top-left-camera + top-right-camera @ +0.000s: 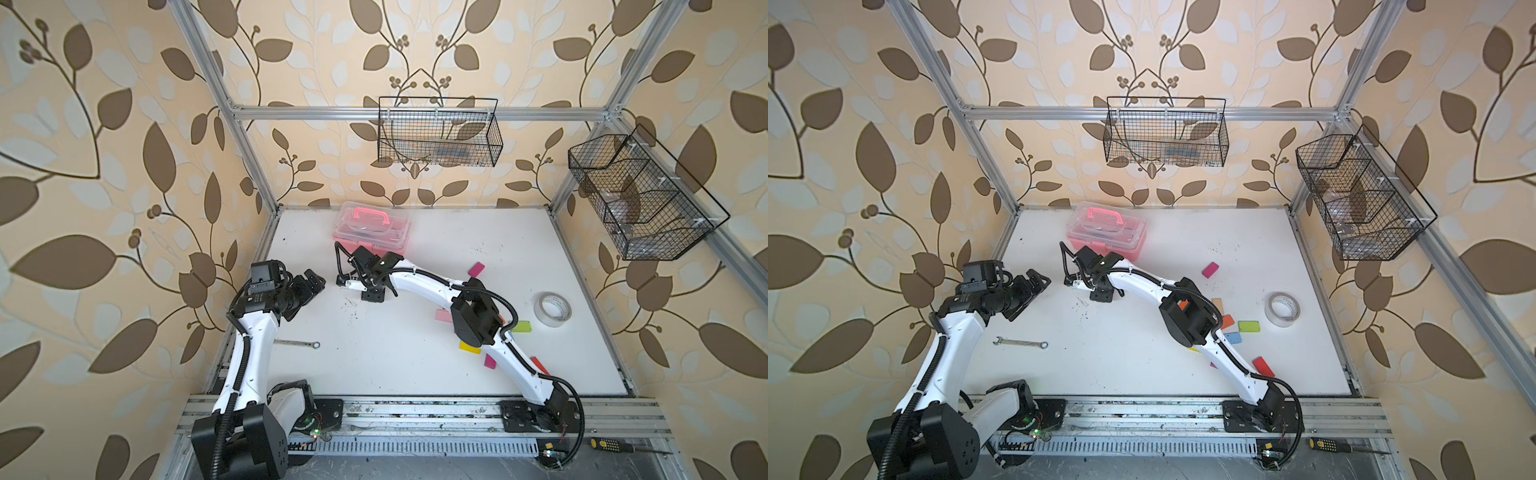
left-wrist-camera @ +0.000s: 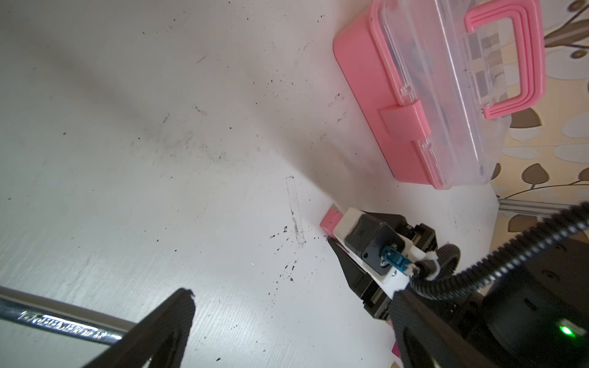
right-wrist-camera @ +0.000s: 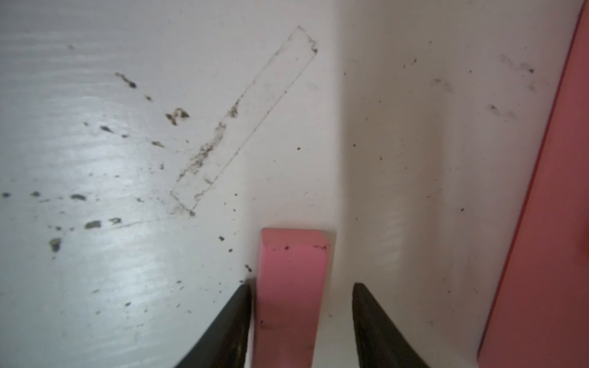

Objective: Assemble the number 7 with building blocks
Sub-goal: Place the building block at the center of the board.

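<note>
My right gripper (image 3: 301, 285) stands low over the table (image 3: 127, 255) just in front of the pink case (image 3: 541, 255). Its jaws are apart, and a pink block (image 3: 291, 280) lies flat between them. One of my fingers (image 3: 229, 318) sits right against the block's long side, while bare table shows between the block and the opposite finger, so I judge that it rests on the table rather than in a clamp. No other block lies near the case in any view, so I take this for the setting-down of a first piece of the number 7. To do it well I should open a little wider, so the touching finger comes off before I lift. Then I should rise straight up, because any sideways drag would twist the block. Its long edge looks slightly off from the case's front wall, which I would note, since each following piece will be lined up against this one. The case is close, so my wrist must keep away from it on the way up. The other building blocks, among them a magenta block (image 1: 476, 269) and a green block (image 1: 521, 326), lie well apart from the case, out by my arm's elbow. My left gripper (image 1: 311, 286) hangs spread wide and empty, off to the case's side and apart from the block.
</note>
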`<state>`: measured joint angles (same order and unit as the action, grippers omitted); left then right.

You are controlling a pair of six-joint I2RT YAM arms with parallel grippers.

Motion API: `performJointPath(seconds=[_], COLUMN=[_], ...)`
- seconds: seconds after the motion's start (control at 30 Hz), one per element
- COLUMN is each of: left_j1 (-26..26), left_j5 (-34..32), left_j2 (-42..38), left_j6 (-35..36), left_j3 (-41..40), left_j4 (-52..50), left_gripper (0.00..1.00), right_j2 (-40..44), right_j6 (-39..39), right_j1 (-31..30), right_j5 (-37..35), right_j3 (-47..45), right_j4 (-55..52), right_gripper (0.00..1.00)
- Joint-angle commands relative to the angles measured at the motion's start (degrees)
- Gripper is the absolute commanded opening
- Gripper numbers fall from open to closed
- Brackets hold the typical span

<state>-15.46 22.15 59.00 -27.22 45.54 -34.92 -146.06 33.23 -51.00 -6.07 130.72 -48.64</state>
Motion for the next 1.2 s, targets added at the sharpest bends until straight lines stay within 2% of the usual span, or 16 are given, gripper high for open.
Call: performJointPath(seconds=[0.0, 0.13, 0.2, 0.4, 0.6, 0.7, 0.87, 0.97, 1.1, 1.17], left_j1=[-0.29, -0.33, -0.35, -0.35, -0.3, -0.35, -0.2, 1.28, 6.01, 8.61], left_j5=[1.3, 1.31, 1.31, 1.9, 3.66, 4.37, 8.38, 12.62, 13.84, 13.7], left_j2=[0.06, 0.07, 0.14, 0.19, -0.03, -0.33, -1.04, -0.75, 0.37, 0.91], left_j6=[1.11, 1.18, 1.21, 1.64, 2.56, 3.39, 4.36, 4.45, 5.65, 6.36], left_j3=[-0.39, -0.47, -0.44, -0.45, -0.54, -0.45, -1.23, -2.19, -1.97, -1.72], left_j4=[0.48, 0.52, 0.52, 0.63, 1.17, 1.27, 3.82, 6.64, 7.26, 7.12], left_gripper=[0.99, 0.99, 0.99, 0.99, 0.99, 0.99, 0.99, 0.99, 0.99, 0.99], right_j2=[-1.38, 0.38, 1.62, 9.29, 20.58, 26.51, 35.82, 39.76, 44.73, 45.85], right_j6=[0.07, -1.02, -1.71, -4.69, -9.68, -14.98, -25.64, -30.89, -35.41, -37.67], right_j1=[0.6, 0.98, 1.17, 1.51, 3.77, 6.96, 15.92, 20.83, 26.44, 29.24], right_j5=[-0.13, 0.66, 1.28, 5.05, 10.18, 13.57, 20.18, 20.17, 20.46, 18.12], right_j3=[-1.42, -2.64, -3.36, -6.06, -10.27, -13.4, -21.19, -26.58, -36.9, -41.24], right_j4=[-1.5, 0.15, 1.18, 4.78, 6.6, 6.92, 6.71, 5.0, 5.53, 5.6], right_gripper=[0.57, 0.73, 0.76, 0.78, 0.78, 0.78, 0.81, 0.86, 0.89, 0.89])
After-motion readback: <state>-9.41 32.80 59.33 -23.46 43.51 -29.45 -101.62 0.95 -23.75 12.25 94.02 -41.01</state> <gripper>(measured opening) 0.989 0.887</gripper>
